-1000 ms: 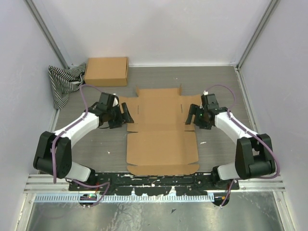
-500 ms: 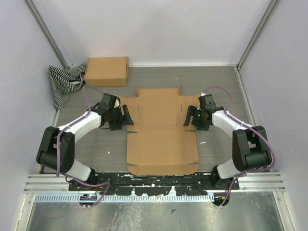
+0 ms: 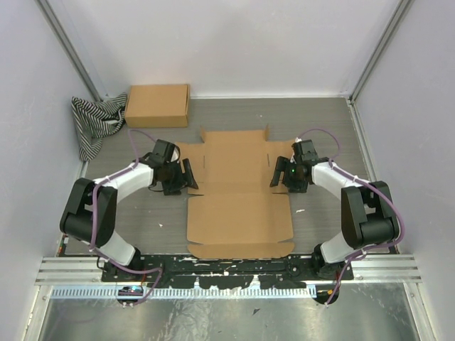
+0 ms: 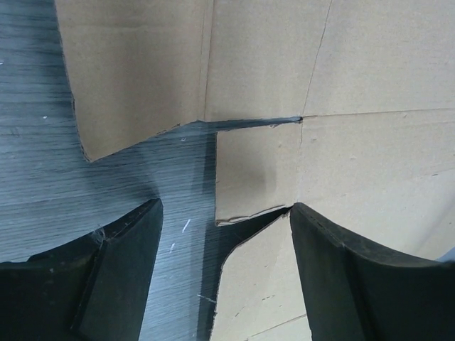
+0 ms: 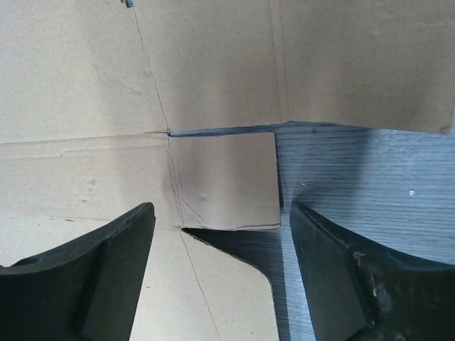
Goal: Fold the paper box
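The paper box (image 3: 238, 202) lies flat and unfolded in the middle of the table, a brown die-cut sheet with flaps and slits. My left gripper (image 3: 189, 175) is open at the sheet's left edge. In the left wrist view its jaws (image 4: 225, 207) straddle a small side flap (image 4: 256, 170), one finger over bare table and the other over cardboard. My right gripper (image 3: 276, 172) is open at the sheet's right edge. Its jaws (image 5: 221, 204) straddle the matching small flap (image 5: 224, 181) in the same way. Neither gripper holds anything.
A fully formed brown cardboard box (image 3: 158, 105) sits at the back left. A black-and-white striped cloth (image 3: 96, 122) lies bunched beside it against the left wall. Walls close in the table on three sides, and a metal rail (image 3: 227, 268) runs along the near edge.
Both grippers have moved down at the sheet's side edges, and each has narrowed very slightly. The cardboard sheet has not moved.
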You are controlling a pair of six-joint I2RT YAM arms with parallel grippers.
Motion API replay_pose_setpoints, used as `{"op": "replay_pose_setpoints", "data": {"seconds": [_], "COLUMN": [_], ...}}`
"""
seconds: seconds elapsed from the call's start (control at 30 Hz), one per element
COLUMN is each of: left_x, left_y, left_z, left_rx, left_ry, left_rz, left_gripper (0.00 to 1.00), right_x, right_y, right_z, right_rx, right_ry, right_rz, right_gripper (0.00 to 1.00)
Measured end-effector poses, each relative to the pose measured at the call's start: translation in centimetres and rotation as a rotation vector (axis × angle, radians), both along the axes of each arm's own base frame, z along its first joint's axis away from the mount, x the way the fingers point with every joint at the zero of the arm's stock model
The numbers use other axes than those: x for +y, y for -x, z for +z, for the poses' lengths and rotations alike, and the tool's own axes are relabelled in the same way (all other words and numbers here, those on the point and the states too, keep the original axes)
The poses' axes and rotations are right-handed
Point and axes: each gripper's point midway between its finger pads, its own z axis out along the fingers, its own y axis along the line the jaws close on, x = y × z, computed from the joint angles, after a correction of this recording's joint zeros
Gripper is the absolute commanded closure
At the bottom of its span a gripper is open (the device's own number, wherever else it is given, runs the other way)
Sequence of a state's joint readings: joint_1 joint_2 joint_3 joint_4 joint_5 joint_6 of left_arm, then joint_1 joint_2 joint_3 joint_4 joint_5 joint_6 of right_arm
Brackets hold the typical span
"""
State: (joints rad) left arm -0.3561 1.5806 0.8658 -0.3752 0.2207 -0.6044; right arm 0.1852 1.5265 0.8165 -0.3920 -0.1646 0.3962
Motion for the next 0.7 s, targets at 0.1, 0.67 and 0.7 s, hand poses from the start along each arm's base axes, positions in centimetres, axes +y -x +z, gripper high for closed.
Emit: {"op": "replay_pose_setpoints", "data": {"seconds": [0.1, 0.67, 0.7], "left_x": [-0.2, -2.3, -2.4], "left_y": [0.1, 0.3, 0.3], "left_z": [-0.1, -0.2, 0.0], "left_rx": [0.008, 0.036, 0.034], "left_ry": [0.012, 0.054, 0.054], "left_rz": [-0.005, -0.041, -0.042], "left_gripper": [0.24, 0.46, 0.48], "right_x": [0.1, 0.5, 0.5], "right_y": [0.0, -0.1, -0.1], "right_z": [0.0, 0.0, 0.0], "right_rx": [0.0, -0.004, -0.004], "right_ry": [-0.007, -0.022, -0.023], "right_rz": [0.003, 0.014, 0.014], "right_gripper": [0.2, 0.24, 0.25]}}
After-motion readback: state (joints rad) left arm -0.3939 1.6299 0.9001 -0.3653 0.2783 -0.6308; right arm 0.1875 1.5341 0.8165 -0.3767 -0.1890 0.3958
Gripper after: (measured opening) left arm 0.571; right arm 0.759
